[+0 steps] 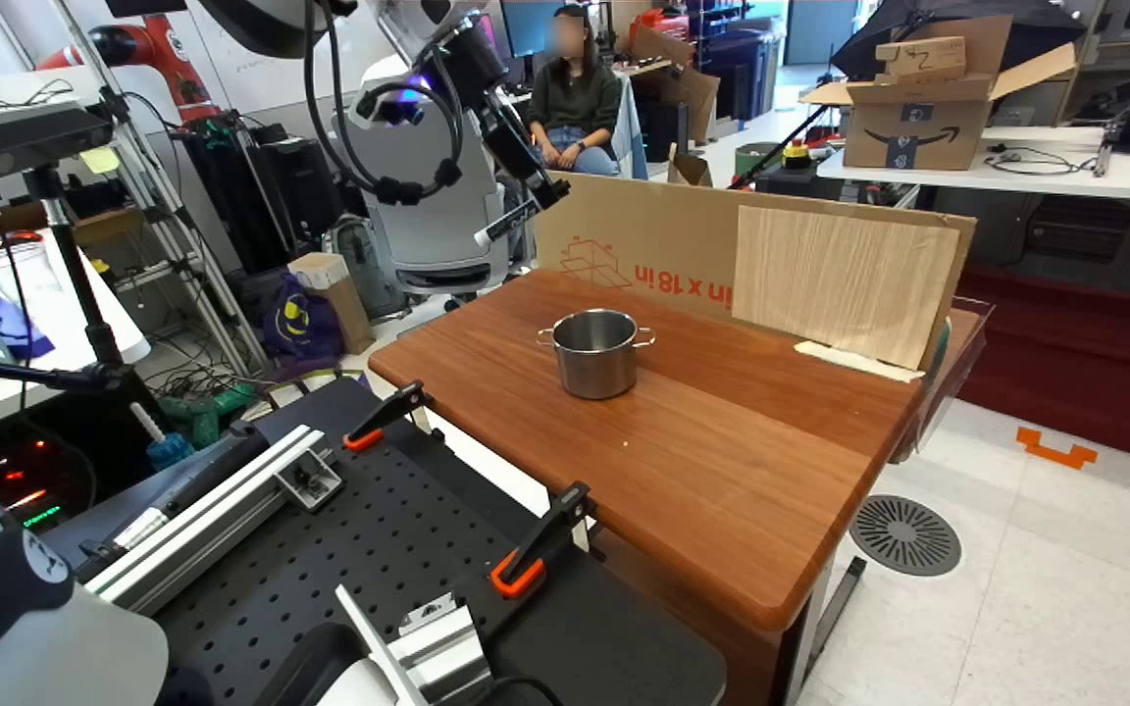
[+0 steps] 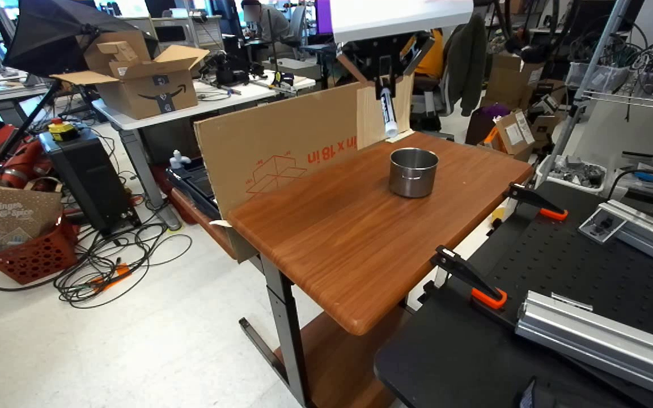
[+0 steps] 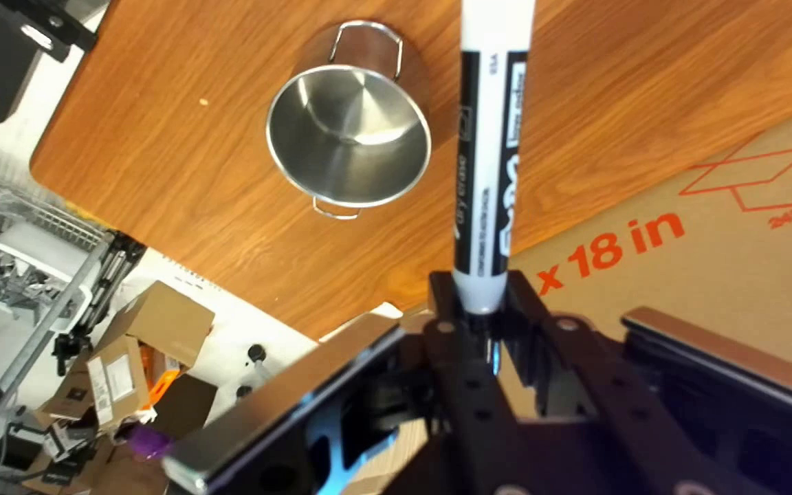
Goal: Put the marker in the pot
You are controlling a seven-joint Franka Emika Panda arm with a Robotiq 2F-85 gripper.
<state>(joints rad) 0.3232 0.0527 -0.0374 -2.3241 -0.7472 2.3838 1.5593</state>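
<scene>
1 marker point(image 3: 487, 165) is in the gripper point(image 3: 483, 295): the fingers point(image 3: 443, 295) pinch it near an end, leaving most of its length bare. The move turns on a sideways gap. In the wrist view the pot point(image 3: 348, 158) lies left of the marker, in the upper middle of the frame, so the marker points past it, its long axis running up and down that frame. In an exterior view the marker point(image 1: 508, 224) slants, pale free end toward the lower left, with the pot below and to the right; that end aims away from the pot. My judgement: carry it across, tip it steeper over the pot's mouth, and only then release, or the free end may catch on the side.

As for containers, the pot stands upright on the wooden table point(image 1: 722, 471), lidless, bare metal showing inside. At the left edge of an exterior view, a red basket point(image 2: 34, 260) holds a printed bag point(image 2: 12, 209); at the frame's upper left stands an open cardboard box point(image 2: 139, 93) with a smaller carton point(image 2: 119, 52) at its opening.
</scene>
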